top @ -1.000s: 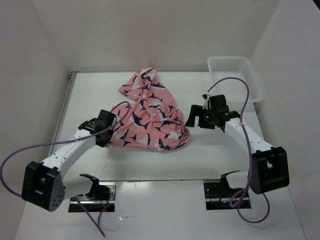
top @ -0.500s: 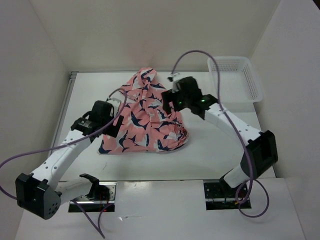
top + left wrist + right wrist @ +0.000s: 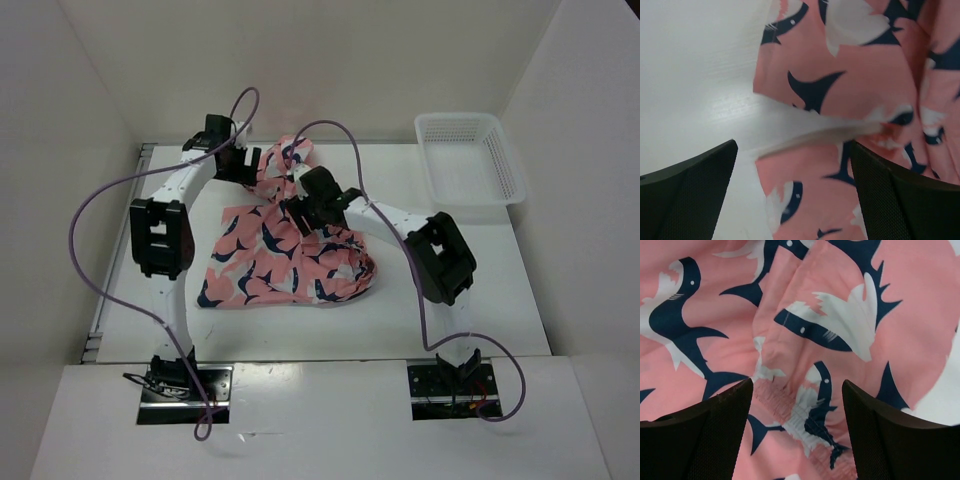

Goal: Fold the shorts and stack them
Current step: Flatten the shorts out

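Note:
The salmon-pink shorts [image 3: 285, 250] with navy and white print lie rumpled across the middle of the table, and a bunched part reaches toward the far wall. My left gripper [image 3: 246, 166] hovers over their far left edge. In the left wrist view it [image 3: 792, 172] is open, and the fabric's edge [image 3: 840, 90] and bare table lie between its fingers. My right gripper [image 3: 303, 212] hangs over the middle of the shorts. In the right wrist view it [image 3: 797, 407] is open, straddling the gathered elastic waistband [image 3: 805, 420] without gripping it.
A white mesh basket [image 3: 470, 160] stands at the far right corner of the white table [image 3: 420, 311]. White walls close in the left, back and right sides. Purple cables loop above both arms.
The left arm has swung from the near side to the far part of the shorts, and the right arm has moved left, in toward their middle. The left gripper let go of the near left corner and opened. The right jaws have narrowed a little.

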